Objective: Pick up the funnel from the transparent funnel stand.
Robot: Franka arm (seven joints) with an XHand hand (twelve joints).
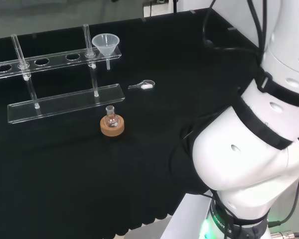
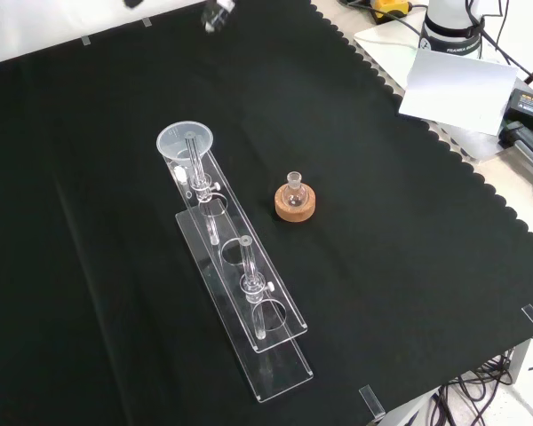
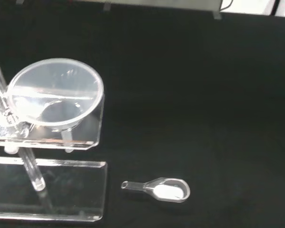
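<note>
The cloth is plain black with a scalloped edge. The funnel is clear with a whitish rim, and its stand is colourless see-through plastic. At five o'clock from the funnel in the head view, a clear scoop holds white powder. The cork ring is tan under a clear flask.

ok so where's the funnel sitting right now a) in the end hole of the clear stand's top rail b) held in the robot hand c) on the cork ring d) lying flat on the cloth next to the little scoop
a: the funnel sits upright in the end hole of the transparent funnel stand, while the cork ring carries a small flask and the scoop lies apart on the cloth.
</note>
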